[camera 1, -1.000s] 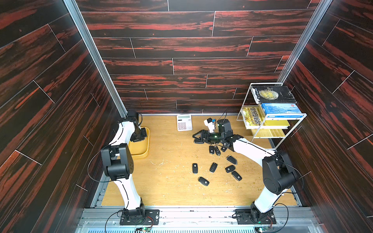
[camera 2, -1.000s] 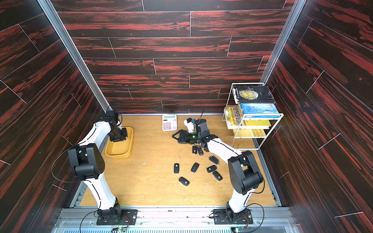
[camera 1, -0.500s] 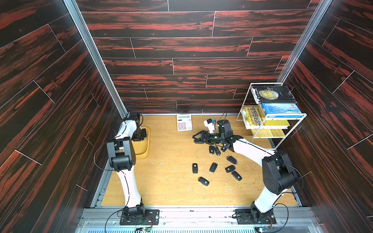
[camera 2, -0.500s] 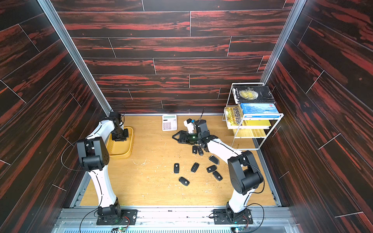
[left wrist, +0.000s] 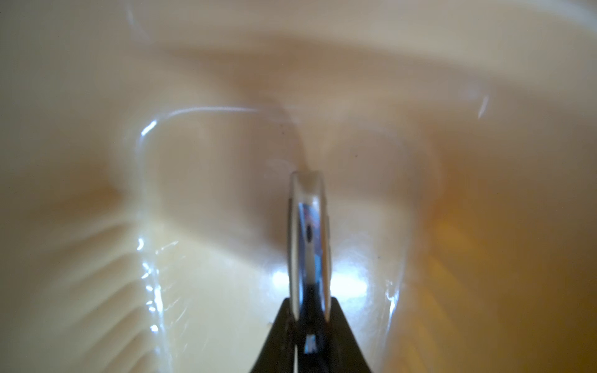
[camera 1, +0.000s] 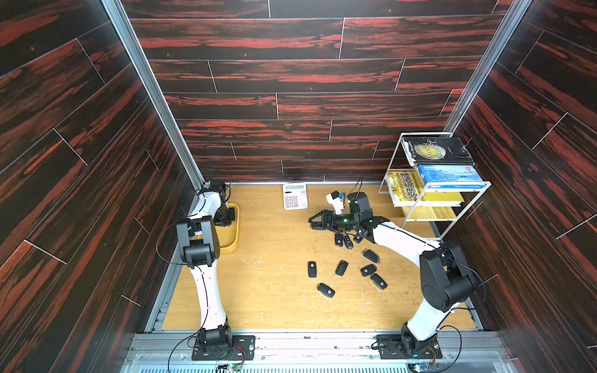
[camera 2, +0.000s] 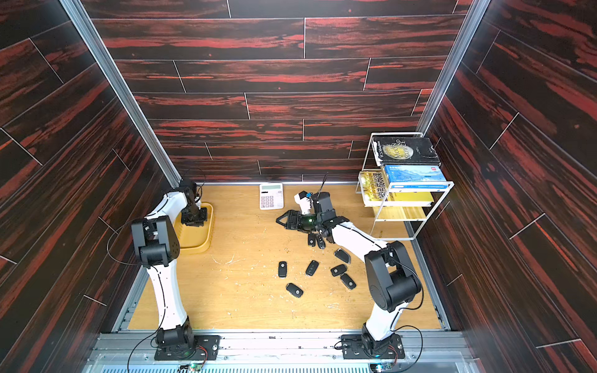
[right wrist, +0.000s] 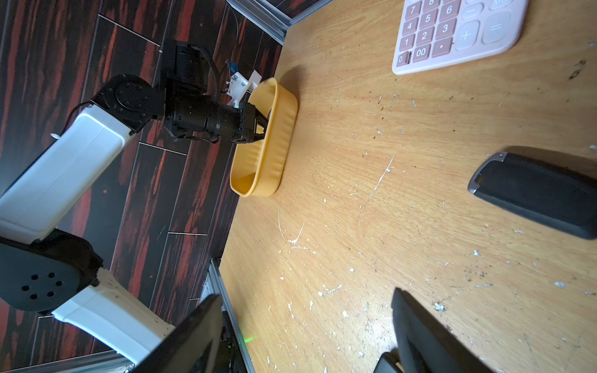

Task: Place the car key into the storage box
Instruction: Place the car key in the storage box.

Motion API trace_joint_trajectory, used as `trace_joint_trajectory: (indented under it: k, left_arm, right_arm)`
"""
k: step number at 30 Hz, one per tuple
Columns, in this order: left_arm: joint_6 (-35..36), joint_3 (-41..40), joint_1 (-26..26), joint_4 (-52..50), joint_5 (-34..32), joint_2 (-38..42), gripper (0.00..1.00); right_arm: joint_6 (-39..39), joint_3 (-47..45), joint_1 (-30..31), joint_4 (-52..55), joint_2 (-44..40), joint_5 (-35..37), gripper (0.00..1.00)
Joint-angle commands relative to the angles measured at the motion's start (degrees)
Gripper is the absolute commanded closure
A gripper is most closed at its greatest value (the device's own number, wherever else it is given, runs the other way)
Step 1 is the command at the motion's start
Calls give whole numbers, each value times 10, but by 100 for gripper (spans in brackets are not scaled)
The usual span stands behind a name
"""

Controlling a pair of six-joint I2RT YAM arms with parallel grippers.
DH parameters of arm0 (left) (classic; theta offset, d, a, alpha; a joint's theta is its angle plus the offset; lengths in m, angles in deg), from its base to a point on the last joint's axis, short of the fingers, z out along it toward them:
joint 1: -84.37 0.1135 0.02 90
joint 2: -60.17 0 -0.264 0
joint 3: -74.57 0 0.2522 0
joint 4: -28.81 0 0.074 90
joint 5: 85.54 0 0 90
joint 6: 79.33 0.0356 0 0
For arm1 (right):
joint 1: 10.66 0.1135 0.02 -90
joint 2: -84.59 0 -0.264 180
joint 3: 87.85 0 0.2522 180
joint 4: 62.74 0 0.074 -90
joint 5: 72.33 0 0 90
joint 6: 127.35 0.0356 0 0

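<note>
The yellow storage box (camera 1: pixel 235 237) (camera 2: pixel 206 240) sits at the table's left edge. My left gripper (camera 1: pixel 228 220) (camera 2: pixel 195 221) reaches down inside it, also seen in the right wrist view (right wrist: pixel 262 124) over the box (right wrist: pixel 277 151). In the left wrist view the left gripper (left wrist: pixel 308 311) is shut on a car key (left wrist: pixel 308 232), seen edge-on with a chrome rim, close above the box floor (left wrist: pixel 193 168). My right gripper (camera 1: pixel 315 222) (camera 2: pixel 280 221) (right wrist: pixel 307 294) is open and empty above the table's middle back. Several black car keys (camera 1: pixel 312 269) (camera 2: pixel 282 269) lie loose on the table.
A white calculator (camera 1: pixel 294 196) (camera 2: pixel 270 196) (right wrist: pixel 452 29) lies at the back centre. A white wire book rack (camera 1: pixel 433 193) with books stands at the back right. One loose key (right wrist: pixel 536 193) lies near the right gripper. Dark walls enclose the table on three sides.
The left arm's elbow has swung in toward the box while its gripper moved lower in the box with the key. The right arm has barely moved.
</note>
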Motion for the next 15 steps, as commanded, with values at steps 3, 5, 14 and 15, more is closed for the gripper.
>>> trace_joint_trajectory:
  k: [3,5,14,15]
  left_arm:
    - [14,9,4,-22,23,-16,71]
    - [16,4,5,-25,33,-15,64]
    - [17,-17,5,-20,31,11,0]
    - [17,-21,5,-19,31,16,0]
  right_arm:
    - [-11,-6,0,13,-13,1,14]
    - [-11,-4,0,15,-12,0,14]
    - [-11,3,-4,17,-11,-2,14]
    - [-11,3,-4,17,-11,-4,14]
